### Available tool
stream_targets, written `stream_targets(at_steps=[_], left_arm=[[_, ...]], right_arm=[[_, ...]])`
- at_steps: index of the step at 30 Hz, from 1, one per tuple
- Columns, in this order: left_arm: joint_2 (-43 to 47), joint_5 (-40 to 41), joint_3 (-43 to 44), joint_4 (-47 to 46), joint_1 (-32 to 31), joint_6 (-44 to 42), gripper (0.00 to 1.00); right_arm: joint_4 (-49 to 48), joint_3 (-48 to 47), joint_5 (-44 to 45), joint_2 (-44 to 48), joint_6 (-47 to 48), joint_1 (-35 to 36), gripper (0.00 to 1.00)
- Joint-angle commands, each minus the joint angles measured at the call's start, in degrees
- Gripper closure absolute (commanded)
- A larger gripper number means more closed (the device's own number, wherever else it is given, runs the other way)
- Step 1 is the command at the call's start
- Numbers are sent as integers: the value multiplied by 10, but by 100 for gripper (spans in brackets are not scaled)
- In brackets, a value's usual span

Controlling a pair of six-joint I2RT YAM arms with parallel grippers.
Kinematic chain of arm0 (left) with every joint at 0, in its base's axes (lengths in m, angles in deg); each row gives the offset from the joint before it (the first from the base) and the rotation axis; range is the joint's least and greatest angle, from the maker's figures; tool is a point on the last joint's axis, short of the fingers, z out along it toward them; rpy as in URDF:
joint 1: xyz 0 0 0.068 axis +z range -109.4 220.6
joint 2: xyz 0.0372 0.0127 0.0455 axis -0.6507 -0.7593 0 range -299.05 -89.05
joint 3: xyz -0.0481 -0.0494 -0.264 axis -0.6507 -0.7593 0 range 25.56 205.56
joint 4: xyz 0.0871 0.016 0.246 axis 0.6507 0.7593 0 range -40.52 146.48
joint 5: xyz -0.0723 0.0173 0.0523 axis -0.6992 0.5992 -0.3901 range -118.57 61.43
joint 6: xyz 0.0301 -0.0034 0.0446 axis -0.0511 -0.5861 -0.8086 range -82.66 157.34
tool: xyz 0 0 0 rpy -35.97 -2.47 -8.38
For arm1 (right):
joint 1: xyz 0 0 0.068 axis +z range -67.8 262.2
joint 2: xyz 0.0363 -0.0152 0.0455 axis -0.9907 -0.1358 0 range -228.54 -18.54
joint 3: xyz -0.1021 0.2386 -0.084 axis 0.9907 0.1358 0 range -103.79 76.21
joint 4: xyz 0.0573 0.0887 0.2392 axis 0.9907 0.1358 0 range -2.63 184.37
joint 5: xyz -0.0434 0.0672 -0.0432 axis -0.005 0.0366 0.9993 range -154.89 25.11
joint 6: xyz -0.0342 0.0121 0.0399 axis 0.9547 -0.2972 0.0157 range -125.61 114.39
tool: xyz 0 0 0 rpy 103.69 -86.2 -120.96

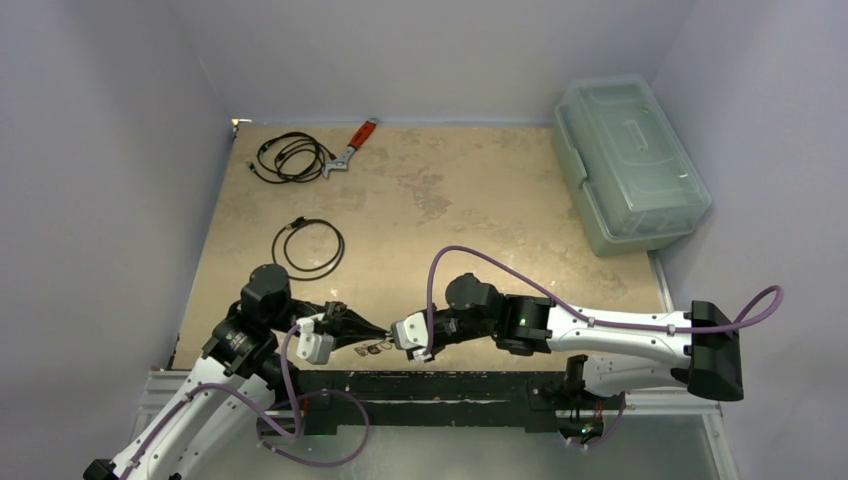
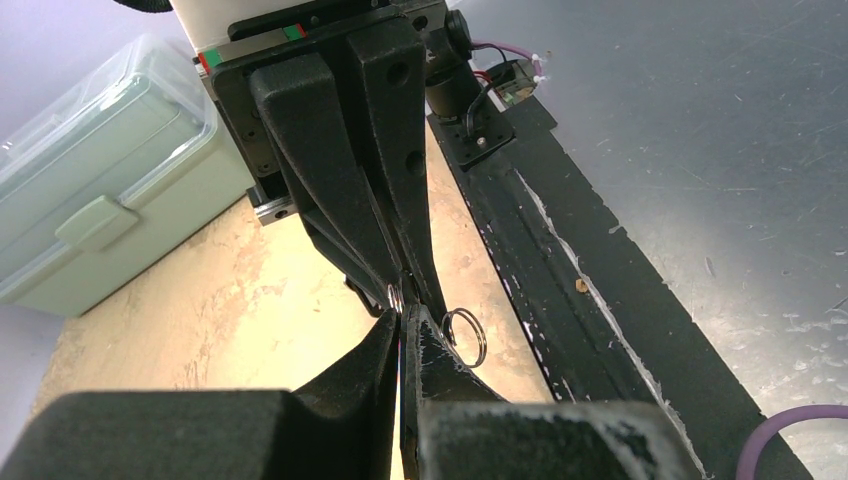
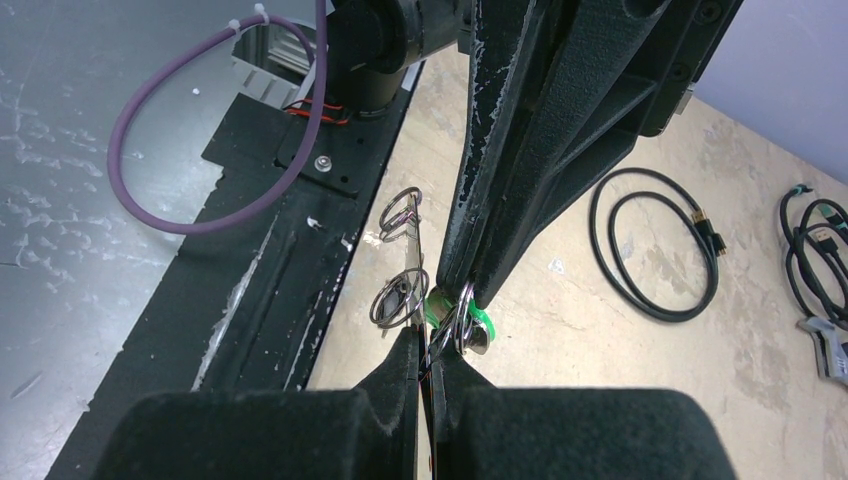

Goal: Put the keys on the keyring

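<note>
My two grippers meet tip to tip just above the table's near edge. The left gripper (image 1: 380,332) (image 2: 403,312) is shut, and the green-tagged key (image 3: 483,320) with its small split ring sits at its tips. The right gripper (image 1: 400,335) (image 3: 430,345) is shut on the keyring (image 3: 418,255), which shows edge-on as a thin wire running up from its jaws. Two small rings (image 3: 400,298) dangle along that wire. In the left wrist view another small ring (image 2: 467,337) hangs beside my left fingertip. Small dark bits (image 1: 374,348) hang below the tips. Other keys are too small to make out.
A clear lidded box (image 1: 630,165) stands at the far right. A red-handled wrench (image 1: 352,145) and a coiled black cable (image 1: 290,158) lie at the back left, and a second cable coil (image 1: 310,247) lies nearer. A black strip (image 1: 450,382) borders the near edge.
</note>
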Motion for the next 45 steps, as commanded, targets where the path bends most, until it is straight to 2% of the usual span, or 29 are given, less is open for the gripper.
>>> stream_targets(at_steps=[1, 23, 32, 39, 45], left_arm=[[3, -15, 15, 1, -5, -8, 100], [21, 16, 18, 19, -6, -24, 100], [2, 26, 49, 77, -6, -96, 100], [-93, 40, 136, 214, -38, -238, 100], [-112, 72, 161, 237, -59, -252, 100]], right_arm=[[-33, -28, 11, 24, 11, 1, 100], [-27, -25, 24, 41, 11, 1, 100], [-27, -27, 12, 37, 9, 1, 100], [0, -47, -11, 15, 7, 1, 100], [-3, -43, -18, 27, 12, 1, 100]])
